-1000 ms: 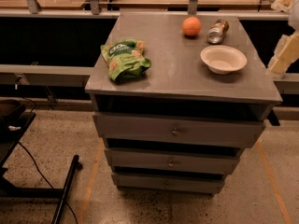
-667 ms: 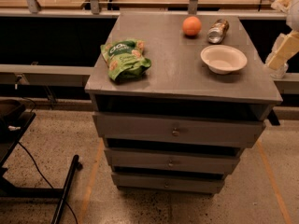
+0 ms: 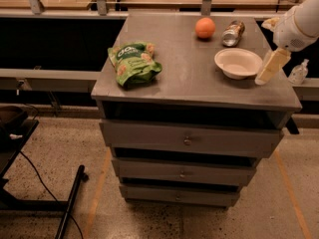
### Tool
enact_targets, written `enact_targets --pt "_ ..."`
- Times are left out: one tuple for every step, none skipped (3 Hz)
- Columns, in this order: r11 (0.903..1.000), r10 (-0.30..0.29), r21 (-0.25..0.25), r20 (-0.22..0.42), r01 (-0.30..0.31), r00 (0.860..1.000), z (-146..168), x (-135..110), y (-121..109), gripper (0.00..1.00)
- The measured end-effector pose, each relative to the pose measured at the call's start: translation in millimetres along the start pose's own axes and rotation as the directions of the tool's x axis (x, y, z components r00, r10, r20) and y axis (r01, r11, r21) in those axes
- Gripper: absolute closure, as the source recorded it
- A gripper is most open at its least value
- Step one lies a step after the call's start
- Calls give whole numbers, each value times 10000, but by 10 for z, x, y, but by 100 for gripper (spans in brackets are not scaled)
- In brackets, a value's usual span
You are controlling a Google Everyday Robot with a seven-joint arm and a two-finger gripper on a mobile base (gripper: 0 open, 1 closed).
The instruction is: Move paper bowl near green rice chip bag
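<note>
Near desk's (image 3: 189, 86) right edge, paper bowl (image 3: 238, 62); near left edge, green rice chip bag (image 3: 133, 63). Just beside bowl, gripper (image 3: 271, 66); open.

Shallow round off-white paper bowl (image 3: 238, 62) and soft green rice chip bag (image 3: 133, 63), well apart on the grey worktop (image 3: 194, 83).

The paper bowl stands upright, wide rim level, toward 3 o'clock on the worktop, near its right edge. The green rice chip bag lies flat and a little crumpled toward 9 o'clock, near the left edge, with its dark green label and white lettering facing up and pale chips pictured around it. From the bowl, the bag lies at 9 o'clock, with bare worktop between them. The pale tool (image 3: 271, 66) hangs just beside the bowl at its 3 o'clock, over the worktop's right edge; contact with the rim cannot be told.
</note>
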State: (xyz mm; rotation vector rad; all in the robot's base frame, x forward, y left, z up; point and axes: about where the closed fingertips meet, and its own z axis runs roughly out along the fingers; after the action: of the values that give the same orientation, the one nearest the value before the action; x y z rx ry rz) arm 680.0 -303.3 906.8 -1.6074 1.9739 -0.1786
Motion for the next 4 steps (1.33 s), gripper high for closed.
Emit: enact_targets --pt "9998 137 -146 -248 -141 9996 340 58 -49 18" --pt "9996 47 -270 -533 -61 9986 537 67 -55 40" --pt "9995 -75 -311 -699 54 9975 642 60 -52 64" --pt "9995 -323 15 -498 324 9982 551 -32 -72 87"
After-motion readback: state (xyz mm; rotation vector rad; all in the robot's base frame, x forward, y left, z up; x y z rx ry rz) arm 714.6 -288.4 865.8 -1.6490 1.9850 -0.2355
